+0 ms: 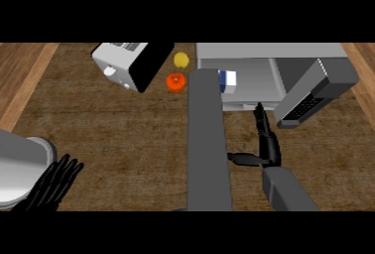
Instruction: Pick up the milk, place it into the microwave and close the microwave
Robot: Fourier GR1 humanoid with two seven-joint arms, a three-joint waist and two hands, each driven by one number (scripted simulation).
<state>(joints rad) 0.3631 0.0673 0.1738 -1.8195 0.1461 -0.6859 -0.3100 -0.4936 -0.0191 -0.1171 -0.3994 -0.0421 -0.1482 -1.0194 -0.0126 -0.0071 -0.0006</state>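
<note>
Brown counter (110, 134). Milk (227, 82) inside open microwave (256, 54); right hand (265, 141) fingers straight, together, empty. Left hand (55, 181) spread, lower left.

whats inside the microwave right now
A white and blue milk carton stands at the left of the open microwave cavity. The open grey door covers the carton's left part and that side of the cavity, so anything further left cannot be seen.

Brown counter (110, 129) carries microwave (249, 54), toaster (117, 62), lemon (181, 59), orange (176, 82).
</note>
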